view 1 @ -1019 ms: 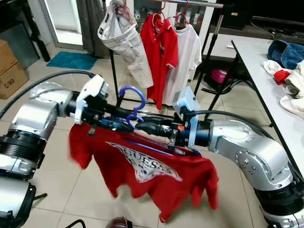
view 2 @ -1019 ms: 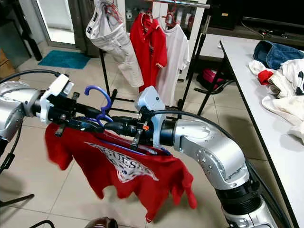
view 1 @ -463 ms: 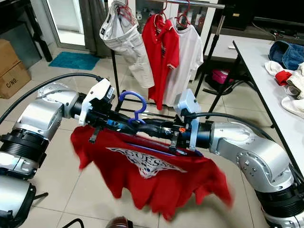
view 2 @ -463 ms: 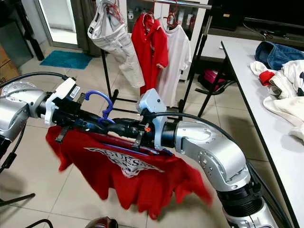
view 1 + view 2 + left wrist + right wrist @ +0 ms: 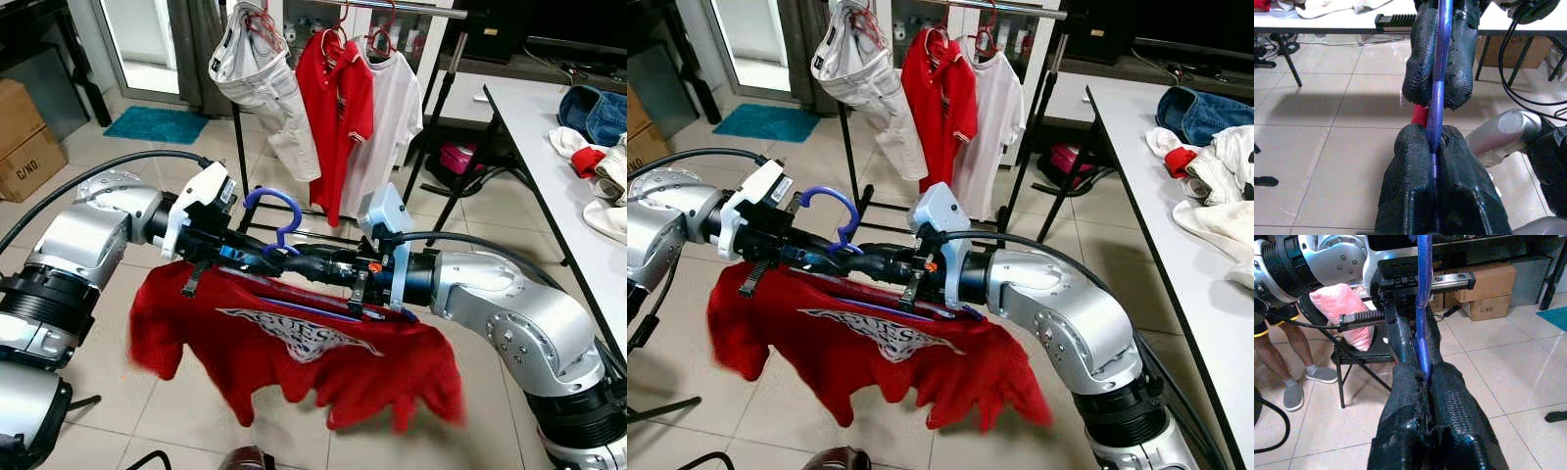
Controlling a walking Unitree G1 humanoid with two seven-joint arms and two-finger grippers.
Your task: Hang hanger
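From the head views, the blue hanger (image 5: pixel 277 217) sat well in front of the clothes rack (image 5: pixel 438 93), its hook standing up between the two arms and its bar mostly buried under a red T-shirt (image 5: pixel 294 352) whose hem was blurred. The left gripper (image 5: pixel 257 257) and right gripper (image 5: pixel 302 262) met nose to nose at the hanger's neck, far below the rack's rail. In the left wrist view, the left gripper's fingers (image 5: pixel 1415 186) were clamped on the blue rod, the right gripper's pads opposite. In the right wrist view, its fingers (image 5: pixel 1452 396) pinched the same rod; a person's legs (image 5: pixel 1283 357) stood behind, cut off above.
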